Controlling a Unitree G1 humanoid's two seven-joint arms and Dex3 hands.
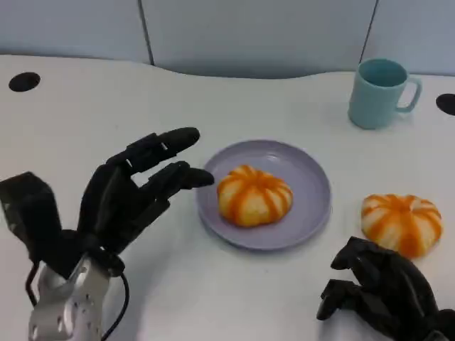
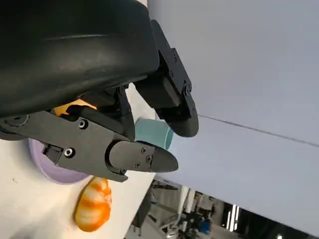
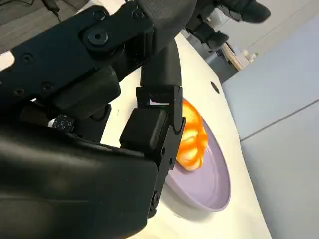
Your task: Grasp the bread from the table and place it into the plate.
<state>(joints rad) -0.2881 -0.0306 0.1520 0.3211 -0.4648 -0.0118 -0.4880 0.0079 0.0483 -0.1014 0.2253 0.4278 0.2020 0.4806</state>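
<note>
Matte black left hand [image 1: 135, 195] with blocky segmented fingers [image 1: 170, 142], small silver screw heads along them, on a silver forearm [image 1: 60, 305]; thin black cable [image 1: 121, 302] looping beside the wrist. Matte black right hand [image 1: 387, 291], rounded glossy shell [image 3: 70, 194] behind.

Both hands are black: the left hand [image 1: 135, 192] on a silver forearm [image 1: 60, 312] at seven o'clock, the right hand [image 1: 384, 288] at five. The plate [image 1: 313, 206] is pale lavender. The bun [image 1: 254, 195] on it and the second bun [image 1: 402, 222] at three o'clock are cream with orange stripes. The mug [image 1: 379, 92] at one o'clock is light teal. The table [image 1: 85, 121] is white.
</note>
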